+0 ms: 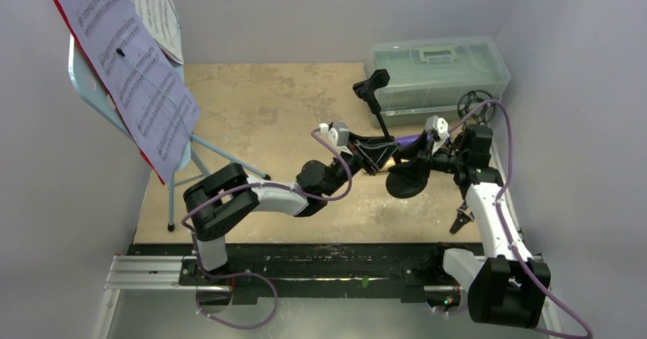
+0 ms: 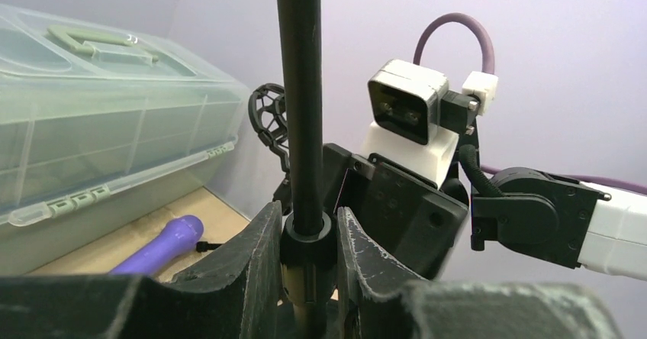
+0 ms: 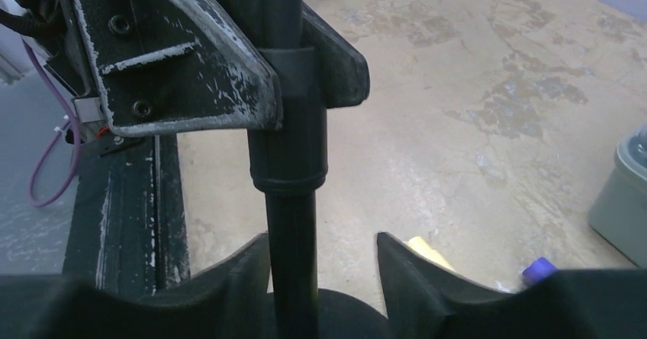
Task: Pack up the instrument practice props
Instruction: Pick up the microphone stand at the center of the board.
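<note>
At far left we see the music stand [image 1: 82, 83] with sheet music [image 1: 130, 79] on it. The plastic box [image 1: 439, 72] sits in the far right corner. Before it stands a mic holder [image 1: 381, 121], with a microphone [image 2: 164, 240] lying between them.

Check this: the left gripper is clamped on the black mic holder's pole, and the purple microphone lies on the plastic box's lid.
One thing is wrong: the purple microphone lies on the table beside the plastic box, not on its lid, as the left wrist view shows. The left gripper is indeed clamped on the pole of the black mic holder.
</note>
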You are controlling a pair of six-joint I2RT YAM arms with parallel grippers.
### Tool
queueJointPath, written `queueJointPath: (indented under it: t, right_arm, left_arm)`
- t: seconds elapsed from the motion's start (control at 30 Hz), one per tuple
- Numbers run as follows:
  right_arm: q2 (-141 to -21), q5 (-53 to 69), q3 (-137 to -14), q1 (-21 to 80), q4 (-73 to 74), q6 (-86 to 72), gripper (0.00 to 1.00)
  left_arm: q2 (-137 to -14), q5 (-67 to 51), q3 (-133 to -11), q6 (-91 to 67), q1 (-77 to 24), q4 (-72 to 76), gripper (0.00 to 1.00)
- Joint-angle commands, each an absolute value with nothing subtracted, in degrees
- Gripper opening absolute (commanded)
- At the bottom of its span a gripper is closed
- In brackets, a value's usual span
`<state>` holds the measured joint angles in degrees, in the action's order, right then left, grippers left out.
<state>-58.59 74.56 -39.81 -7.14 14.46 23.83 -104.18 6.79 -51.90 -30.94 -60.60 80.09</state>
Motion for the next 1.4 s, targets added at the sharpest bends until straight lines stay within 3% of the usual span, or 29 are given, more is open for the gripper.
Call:
queueJointPath:
  t: [0.0,0.13,0.2,0.27,0.37,0.4,0.43,0.47,0.57,0.77,1.03,1.3,1.37]
  right_arm:
    - [-58.4,76.5,-40.9,-6.8,15.8,25.8,0.41]
    - [-58.3,77.7,-42.2,-6.7,19.4,29.1,0.0]
    - [-58.2,79.0,-43.0,-6.7,21.5,30.7,0.0]
    - [-57.9,80.6,-43.5,-6.8,23.0,31.8,0.0]
    - [-57.2,83.1,-43.3,-6.8,23.5,31.8,0.0]
    - [-56.9,83.6,-43.2,-6.8,23.4,31.9,0.0]
    - [-56.7,84.1,-43.0,-6.8,23.3,32.2,0.0]
    - [-56.3,84.5,-42.6,-6.8,23.3,32.4,0.0]
    - [-55.3,85.5,-41.7,-6.8,22.7,32.6,0.0]
    - [-53.5,86.7,-39.6,-6.8,21.3,33.9,0.0]
    - [-54.1,86.3,-39.3,-6.8,21.0,33.7,0.0]
    - [-54.1,86.2,-39.1,-6.8,20.9,33.6,0.0]
    - [-54.1,86.0,-39.1,-6.8,20.9,33.6,0.0]
  left_arm:
    - [-104.5,7.0,-54.8,-34.4,-60.9,90.2,0.0]
    - [-104.4,6.0,-54.3,-34.5,-60.8,91.1,0.0]
    - [-104.3,4.5,-53.1,-35.2,-60.6,92.9,0.0]
    - [-104.5,2.0,-51.2,-37.4,-59.5,96.2,0.19]
    - [-105.0,-3.6,-46.5,-43.3,-56.7,101.9,0.64]
    - [-104.9,-7.1,-45.7,-44.0,-55.5,101.9,0.71]
    - [-104.9,-11.8,-45.3,-43.8,-54.5,102.0,0.86]
    - [-104.9,-15.4,-44.9,-43.3,-53.5,102.0,0.94]
    - [-104.4,-20.6,-43.1,-42.1,-51.4,102.0,1.0]
    - [-104.7,-25.7,-45.5,-37.3,-51.2,102.0,1.0]
    - [-105.4,-28.5,-50.7,-34.9,-53.1,102.0,0.92]
    - [-107.6,-27.1,-53.9,-38.0,-53.3,102.0,0.55]
    - [-107.6,-26.1,-53.9,-38.1,-53.3,102.0,0.41]
